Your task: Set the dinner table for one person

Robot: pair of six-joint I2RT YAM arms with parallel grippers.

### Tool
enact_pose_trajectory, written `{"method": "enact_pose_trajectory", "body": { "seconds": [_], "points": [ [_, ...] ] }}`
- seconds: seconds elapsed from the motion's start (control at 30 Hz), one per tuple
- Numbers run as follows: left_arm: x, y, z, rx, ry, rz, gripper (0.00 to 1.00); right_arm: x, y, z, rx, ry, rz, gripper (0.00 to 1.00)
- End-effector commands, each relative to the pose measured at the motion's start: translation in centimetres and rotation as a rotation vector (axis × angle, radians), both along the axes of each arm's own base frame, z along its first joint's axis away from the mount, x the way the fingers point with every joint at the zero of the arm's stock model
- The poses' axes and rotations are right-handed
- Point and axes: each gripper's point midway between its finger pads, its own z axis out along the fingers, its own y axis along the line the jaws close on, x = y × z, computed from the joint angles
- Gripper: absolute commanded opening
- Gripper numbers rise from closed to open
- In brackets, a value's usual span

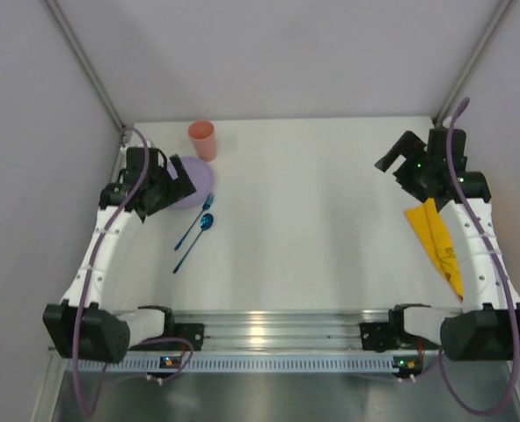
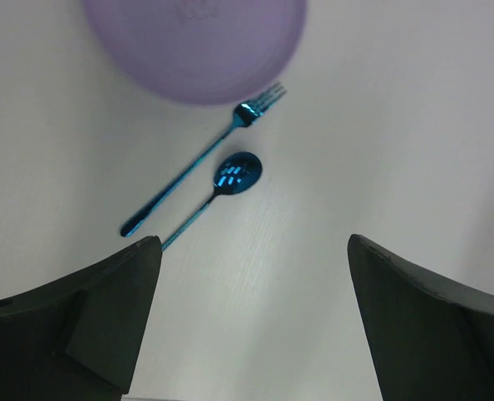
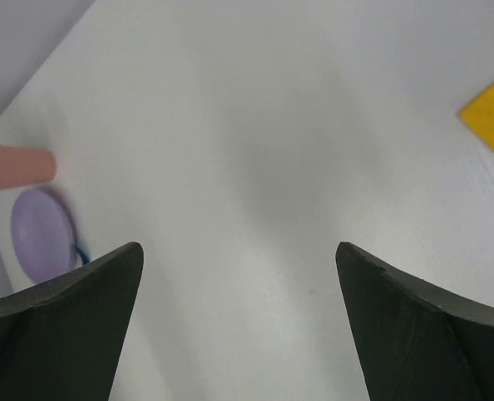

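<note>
On the white dinner table [image 1: 312, 202], at the back left, lie a purple plate [image 1: 196, 180], a pink cup [image 1: 202, 139] behind it, and a blue fork [image 1: 192, 225] and blue spoon [image 1: 189, 248] in front of it. My left gripper [image 1: 173, 186] hovers over the plate's left edge, open and empty. In the left wrist view the plate [image 2: 196, 42], fork [image 2: 201, 163] and spoon [image 2: 238, 173] lie beyond the left gripper [image 2: 255, 251]. My right gripper [image 1: 399, 165] hangs open and empty at the back right, with only bare table between its fingers in its wrist view [image 3: 240, 251].
A folded yellow cloth [image 1: 437, 242] lies along the right edge under the right arm, its corner showing in the right wrist view [image 3: 493, 113]. A ribbed aluminium rail [image 1: 277, 330] runs along the near edge between the arm bases. Grey walls enclose the table.
</note>
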Motion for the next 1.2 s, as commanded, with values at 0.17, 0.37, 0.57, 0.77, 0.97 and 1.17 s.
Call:
{"method": "enact_pose_trajectory", "body": {
  "seconds": [0.17, 0.37, 0.57, 0.77, 0.97, 1.17],
  "points": [
    [-4.2, -5.3, -0.6, -0.182, -0.12, -0.264, 0.99, -0.3, -10.5, -5.2, -0.216, 0.277, -0.264, 1.0],
    [-4.3, -3.5, -0.5, -0.111, -0.081, -0.179, 0.98, 0.4, -13.2, -11.2, -0.136, 0.43, -0.323, 0.99],
    [-4.4, -3.6, -0.6, -0.108, -0.088, -0.202, 0.96, 1.4, -13.9, -16.1, -0.117, 0.54, -0.304, 0.92],
    [-4.4, -3.6, -0.8, -0.101, -0.083, -0.201, 0.96, 2.0, -14.1, -18.9, -0.118, 0.581, -0.284, 0.87],
    [-4.7, -3.5, -1.7, -0.101, -0.052, -0.198, 0.94, 3.0, -14.7, -20.8, -0.135, 0.613, -0.274, 0.82],
    [-4.8, -3.4, -1.6, -0.095, -0.055, -0.191, 0.94, 3.8, -15.6, -22.4, -0.14, 0.64, -0.278, 0.68]
  ]
}}
